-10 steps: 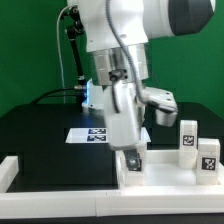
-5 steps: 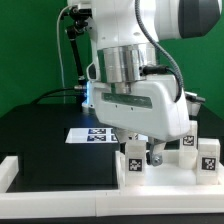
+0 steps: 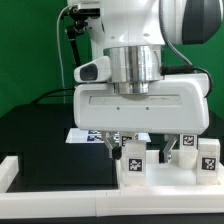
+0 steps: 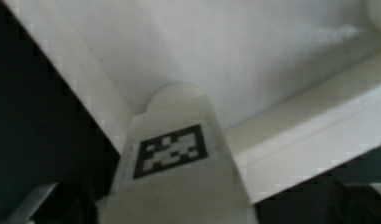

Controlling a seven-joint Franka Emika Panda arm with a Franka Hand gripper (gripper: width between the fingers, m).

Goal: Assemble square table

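The square table's white slab lies at the exterior view's lower right, and in the wrist view it fills the background. A white tagged leg block stands upright on the slab's near corner. My gripper hangs straight over it, open, one finger on each side with gaps to the leg. In the wrist view the leg rises between my gripper's two dark fingertips. Two more tagged leg blocks stand at the slab's far right.
The marker board lies on the black table behind my hand, partly hidden. Long white border bars run along the front and the exterior view's left edge. A green backdrop stands behind.
My hand has turned until its broad side faces the exterior camera, and the fingers have spread apart. The leg stays upright on the slab's corner, no longer pinched.
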